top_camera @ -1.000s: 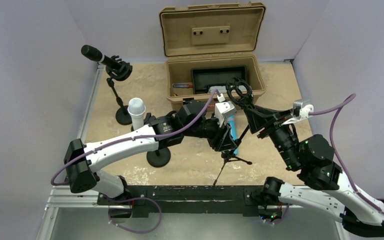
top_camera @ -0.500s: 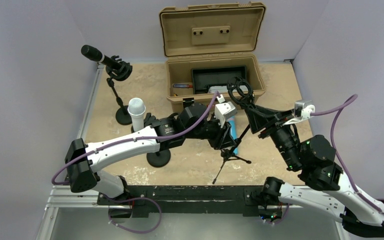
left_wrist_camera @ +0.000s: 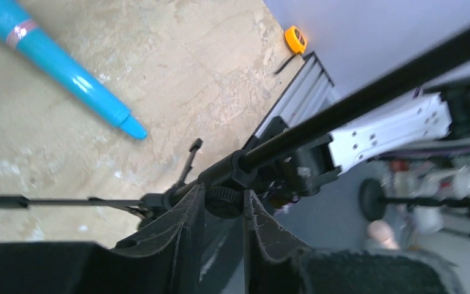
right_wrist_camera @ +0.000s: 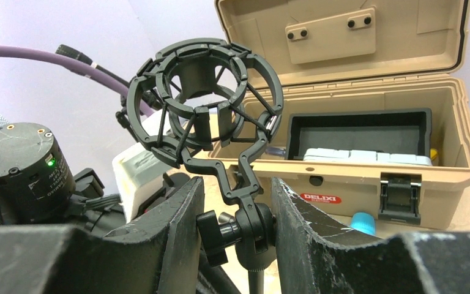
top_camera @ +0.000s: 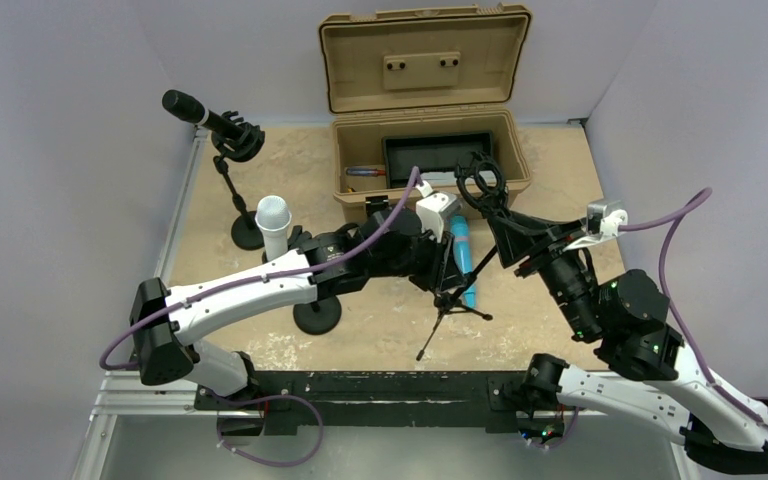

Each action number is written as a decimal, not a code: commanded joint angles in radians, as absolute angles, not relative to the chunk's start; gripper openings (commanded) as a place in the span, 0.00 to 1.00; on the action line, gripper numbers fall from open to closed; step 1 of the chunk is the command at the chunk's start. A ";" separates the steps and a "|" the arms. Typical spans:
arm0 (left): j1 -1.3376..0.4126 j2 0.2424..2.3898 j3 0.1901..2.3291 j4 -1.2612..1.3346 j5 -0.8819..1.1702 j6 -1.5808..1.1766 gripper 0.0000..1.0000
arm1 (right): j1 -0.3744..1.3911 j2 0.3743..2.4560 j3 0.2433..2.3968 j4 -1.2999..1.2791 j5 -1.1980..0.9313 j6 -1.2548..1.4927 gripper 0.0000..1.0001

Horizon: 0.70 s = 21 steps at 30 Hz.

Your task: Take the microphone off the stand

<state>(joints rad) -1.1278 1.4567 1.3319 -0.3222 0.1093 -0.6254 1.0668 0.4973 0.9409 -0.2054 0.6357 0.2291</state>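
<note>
The left wrist view shows the left claw (left_wrist_camera: 223,205) pinched shut on the knob of the stand (left_wrist_camera: 373,96). The blue microphone (left_wrist_camera: 67,67) lies flat on the table (left_wrist_camera: 190,73) ahead of it. The right wrist view shows the right claw (right_wrist_camera: 237,211) clamped on the stand's joint just below the ring mount (right_wrist_camera: 197,75), with the box (right_wrist_camera: 355,184) beyond.

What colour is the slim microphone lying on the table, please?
The slim cylindrical microphone is turquoise blue with a pinkish band; left wrist view.
</note>
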 commanded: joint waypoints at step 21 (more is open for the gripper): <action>-1.055 1.306 1.278 -0.314 0.134 -1.581 0.28 | 1.069 0.509 0.904 0.052 0.603 0.246 0.00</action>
<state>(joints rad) -1.0622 1.3685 1.2846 -0.4080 0.1188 -1.5223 1.0660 0.5056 0.9028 -0.0277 0.6292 0.2279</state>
